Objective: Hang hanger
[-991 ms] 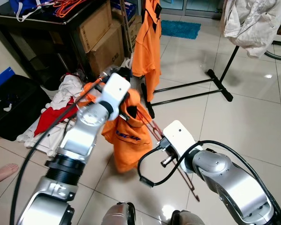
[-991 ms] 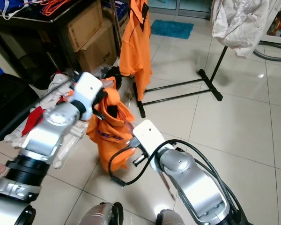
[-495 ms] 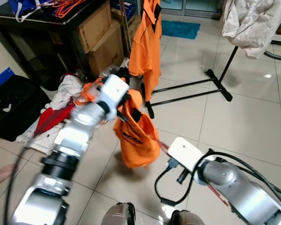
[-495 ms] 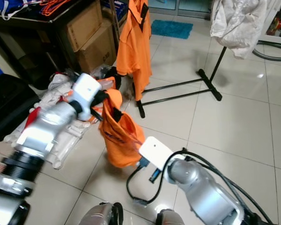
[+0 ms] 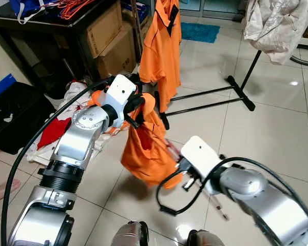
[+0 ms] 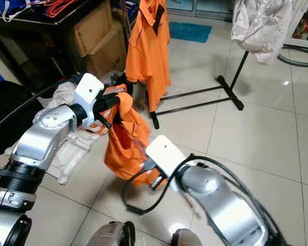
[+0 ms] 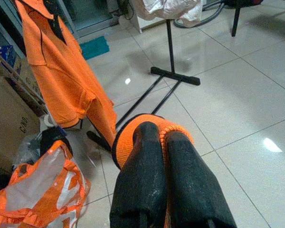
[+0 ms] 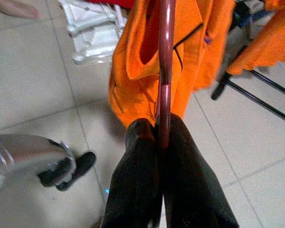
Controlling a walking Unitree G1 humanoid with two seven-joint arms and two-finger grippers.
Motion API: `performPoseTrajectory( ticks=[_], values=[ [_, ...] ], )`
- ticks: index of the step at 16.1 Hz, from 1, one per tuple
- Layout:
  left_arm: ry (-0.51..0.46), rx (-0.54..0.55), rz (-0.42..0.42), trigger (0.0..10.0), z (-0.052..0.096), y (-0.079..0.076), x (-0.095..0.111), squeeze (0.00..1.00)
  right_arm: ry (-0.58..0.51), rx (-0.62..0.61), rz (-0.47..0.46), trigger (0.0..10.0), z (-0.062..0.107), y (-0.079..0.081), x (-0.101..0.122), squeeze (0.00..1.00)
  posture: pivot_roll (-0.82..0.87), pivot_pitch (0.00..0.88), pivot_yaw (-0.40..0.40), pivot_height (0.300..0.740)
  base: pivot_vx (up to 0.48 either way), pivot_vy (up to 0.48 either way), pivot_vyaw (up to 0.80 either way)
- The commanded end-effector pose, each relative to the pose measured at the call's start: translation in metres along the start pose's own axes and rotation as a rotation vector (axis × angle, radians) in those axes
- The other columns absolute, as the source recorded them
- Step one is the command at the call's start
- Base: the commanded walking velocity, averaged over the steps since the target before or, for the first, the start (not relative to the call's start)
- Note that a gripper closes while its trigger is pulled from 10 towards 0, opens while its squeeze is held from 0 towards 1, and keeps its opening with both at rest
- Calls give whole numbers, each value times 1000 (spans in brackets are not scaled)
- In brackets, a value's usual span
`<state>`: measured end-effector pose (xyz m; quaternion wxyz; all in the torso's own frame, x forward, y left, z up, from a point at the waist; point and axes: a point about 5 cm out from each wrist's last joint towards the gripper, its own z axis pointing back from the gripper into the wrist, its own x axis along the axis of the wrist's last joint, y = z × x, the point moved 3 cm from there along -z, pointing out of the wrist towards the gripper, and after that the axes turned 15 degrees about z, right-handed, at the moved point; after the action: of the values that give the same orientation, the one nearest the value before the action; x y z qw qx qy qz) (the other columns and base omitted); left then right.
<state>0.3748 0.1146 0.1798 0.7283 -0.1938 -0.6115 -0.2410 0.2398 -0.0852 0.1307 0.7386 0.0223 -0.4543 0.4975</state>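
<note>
The left gripper (image 7: 164, 142) is holding an orange shirt (image 5: 146, 148) up by its collar, both black fingers (image 7: 142, 180) pinched closed on the cloth, so the shirt is hanging free above the tiled floor (image 5: 277, 123). The right gripper (image 8: 162, 137) is reaching in from below, its fingers clamped shut on a dark red hanger (image 8: 164, 71), and the hanger's rod is running up in front of the shirt. Behind them a second orange shirt (image 5: 161, 51) is hanging on a black rack (image 5: 236, 87), whose feet are resting on the floor near the held shirt. To the robot's left, a heap of clothes (image 5: 66, 113) is lying on the floor beside cardboard boxes (image 5: 110, 43) and a dark table (image 5: 51, 20). A black bag (image 5: 13, 115) is sitting at the left edge. A person's bare foot (image 5: 0, 190) is showing on the tiles at the lower left. White cloth (image 5: 277, 25) is draped at the rack's far end.
</note>
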Motion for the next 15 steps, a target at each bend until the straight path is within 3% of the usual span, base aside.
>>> performPoseTrajectory(
  ticks=[1, 4, 6, 9, 11, 15],
  values=[
    [-42, 5, -28, 10000, 0, 3, 15, 0, -45, 11, 15, 10000, 5, 2, 11, 0, 11, 150, 118, 740, 0, 0, 0],
    [-35, 30, -10, 10000, 0, 5, 17, 0, -2, -2, -2, 10000, 1, 3, 7, 0, 14, 149, 122, 740, 0, 0, 0],
    [-26, 19, 10, 10000, 1, -1, 19, 0, 66, -50, -38, 10000, -7, 2, -1, 0, 20, 149, 123, 740, 0, 0, 0],
    [-9, 18, 25, 10000, 2, -9, 17, 0, 124, -124, -141, 10000, -19, -1, -9, 0, 22, 150, 125, 740, 0, 0, 0],
    [10, 69, 34, 10000, 2, -5, 14, 0, 126, -140, -218, 10000, -24, -1, -10, 0, 21, 150, 127, 740, 0, 0, 0],
    [42, 155, 61, 10000, -2, -2, 6, 0, 109, -103, -205, 10000, -29, 8, -7, 0, 18, 149, 132, 740, 0, 0, 0]
  ],
)
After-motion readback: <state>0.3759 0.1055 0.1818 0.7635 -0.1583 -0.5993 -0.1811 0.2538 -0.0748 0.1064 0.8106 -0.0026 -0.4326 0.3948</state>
